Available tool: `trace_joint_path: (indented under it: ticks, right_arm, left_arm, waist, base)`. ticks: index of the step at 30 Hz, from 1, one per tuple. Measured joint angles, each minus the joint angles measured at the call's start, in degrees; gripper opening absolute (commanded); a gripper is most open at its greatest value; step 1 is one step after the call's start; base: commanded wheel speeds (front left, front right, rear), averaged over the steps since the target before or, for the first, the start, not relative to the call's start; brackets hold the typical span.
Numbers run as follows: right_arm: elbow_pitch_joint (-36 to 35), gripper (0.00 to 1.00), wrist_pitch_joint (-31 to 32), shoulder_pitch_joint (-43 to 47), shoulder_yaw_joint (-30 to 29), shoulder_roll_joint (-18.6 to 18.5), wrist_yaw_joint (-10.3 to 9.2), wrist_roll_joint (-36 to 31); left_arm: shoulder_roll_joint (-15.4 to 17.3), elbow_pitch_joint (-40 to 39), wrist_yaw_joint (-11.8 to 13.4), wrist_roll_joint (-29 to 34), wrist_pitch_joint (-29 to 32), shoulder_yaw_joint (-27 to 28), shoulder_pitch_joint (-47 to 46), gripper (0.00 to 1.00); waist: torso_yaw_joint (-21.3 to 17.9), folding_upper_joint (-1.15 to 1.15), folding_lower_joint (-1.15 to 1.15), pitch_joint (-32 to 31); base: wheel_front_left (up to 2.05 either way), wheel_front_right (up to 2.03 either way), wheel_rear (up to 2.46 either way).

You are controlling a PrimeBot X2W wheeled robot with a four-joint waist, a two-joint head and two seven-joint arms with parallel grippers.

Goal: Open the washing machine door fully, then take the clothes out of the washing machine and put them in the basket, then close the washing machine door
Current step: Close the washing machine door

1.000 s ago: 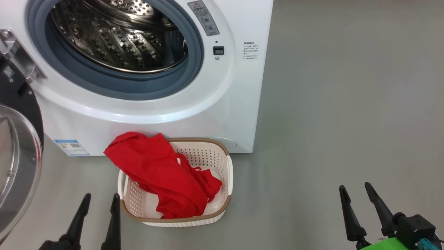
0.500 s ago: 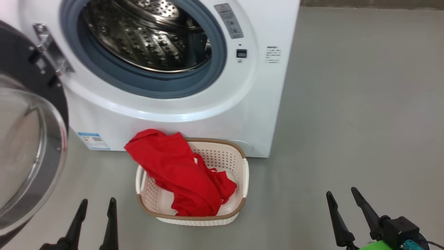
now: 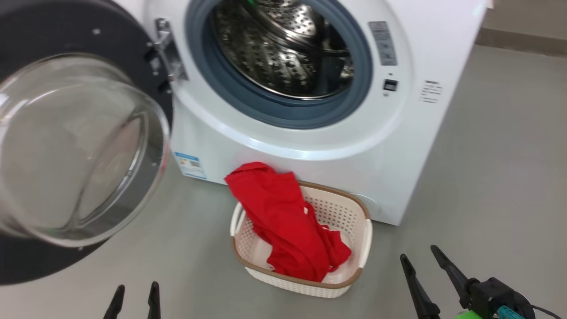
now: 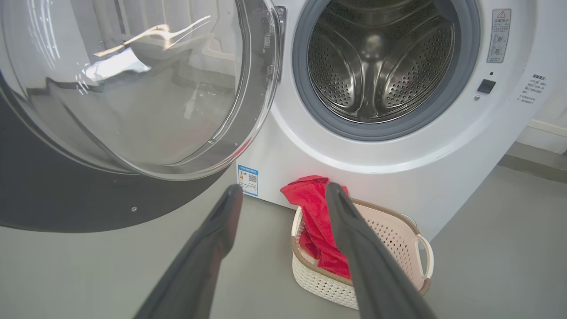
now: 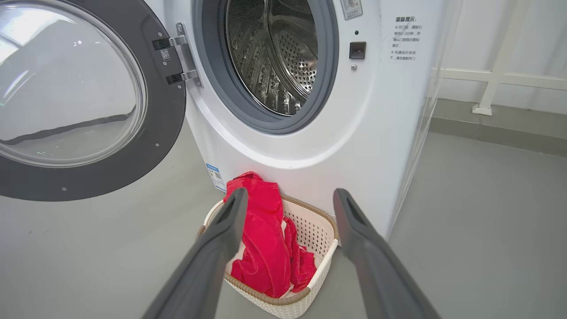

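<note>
Laundry out, door left to shut: the washing machine door stands swung wide at the left of the head view. Its glass bowl faces the camera, and its hinge sits on the left edge of the opening. The drum shows bare steel as far as can be seen. The clothes lie heaped in the basket on the floor, against the foot of the washing machine. The left gripper hangs at the bottom edge, fingers apart and empty, with the door above it and to its left. The right gripper, also spread and empty, sits at lower right, well apart from the door, to the right of the basket. The left arm looks the nearer one for the closing push, which must sweep rightward toward the opening.
</note>
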Motion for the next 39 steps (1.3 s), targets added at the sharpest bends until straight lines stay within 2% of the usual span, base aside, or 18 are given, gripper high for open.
trace_joint_path:
  ticks: [4,11,18,24,25,26,27,28,32,37,39]
  right_arm:
    - [0.4,1.0,0.0,-1.3,2.2,-0.5,0.0,0.5]
    - [2.5,1.0,0.0,-5.8,8.1,-2.2,0.0,1.7]
    - [4.4,1.0,0.0,-9.5,11.4,-3.5,0.0,2.7]
    - [5.0,1.0,0.0,-10.3,12.5,-3.8,0.0,3.1]
    - [5.1,1.0,0.0,-10.3,12.5,-3.8,0.0,3.1]
    - [5.1,1.0,0.0,-10.3,12.4,-3.8,0.0,3.2]
    - [5.1,1.0,0.0,-10.3,12.3,-3.8,0.0,3.2]
    - [5.1,1.0,0.0,-10.3,12.0,-3.7,0.0,3.2]
    - [4.7,1.0,0.0,-10.1,9.5,-3.0,0.0,3.2]
    - [3.6,1.0,0.0,-7.9,6.8,-1.1,0.0,2.9]
    - [3.0,1.0,0.0,-5.6,5.0,-0.2,0.0,2.6]
  left_arm:
    - [0.0,0.1,0.8,-0.7,0.0,-0.1,1.0,1.0]
    - [0.0,-1.5,3.5,-3.6,0.0,0.5,1.3,1.0]
    - [0.0,-3.3,5.8,-6.3,0.0,0.6,2.1,1.0]
    - [0.0,-4.1,6.3,-7.3,0.0,0.5,2.3,1.0]
    - [0.0,-4.3,6.3,-7.8,0.0,0.5,2.3,0.87]
    - [0.0,-4.6,6.1,-8.5,0.0,0.6,2.2,0.25]
    - [0.0,-4.7,5.8,-9.1,0.0,0.7,2.2,0.25]
    - [0.0,-4.8,5.3,-9.6,0.0,1.0,2.2,0.0]
    - [-0.2,-6.4,2.6,-9.8,0.0,4.1,0.5,0.0]
    - [-0.1,-12.0,-0.5,-6.0,0.0,11.7,-8.0,0.0]
    - [2.2,-14.2,-1.5,-4.9,0.0,15.2,-13.8,0.0]
  waist:
    - [3.4,0.0,0.0,-0.7]
    - [7.5,0.0,0.0,-0.8]
    - [8.9,0.0,0.0,0.5]
    - [9.2,0.0,0.0,1.0]
    - [9.2,0.0,0.0,1.0]
    - [9.2,0.0,0.0,1.0]
    - [9.1,0.0,0.0,1.0]
    - [9.1,0.0,0.0,1.1]
    - [8.7,0.0,0.0,0.9]
    - [8.3,0.0,0.0,0.7]
    - [8.0,0.0,0.0,0.8]
  base:
    - [0.0,0.0,0.0]
    - [0.0,0.0,0.0]
    - [0.0,0.0,0.0]
    - [0.0,0.0,0.0]
    - [0.0,0.0,0.0]
    - [0.0,0.0,0.0]
    - [0.0,0.0,0.0]
    - [0.0,0.0,0.0]
    - [0.0,0.0,0.0]
    - [0.0,0.0,0.0]
    - [0.0,0.0,0.0]
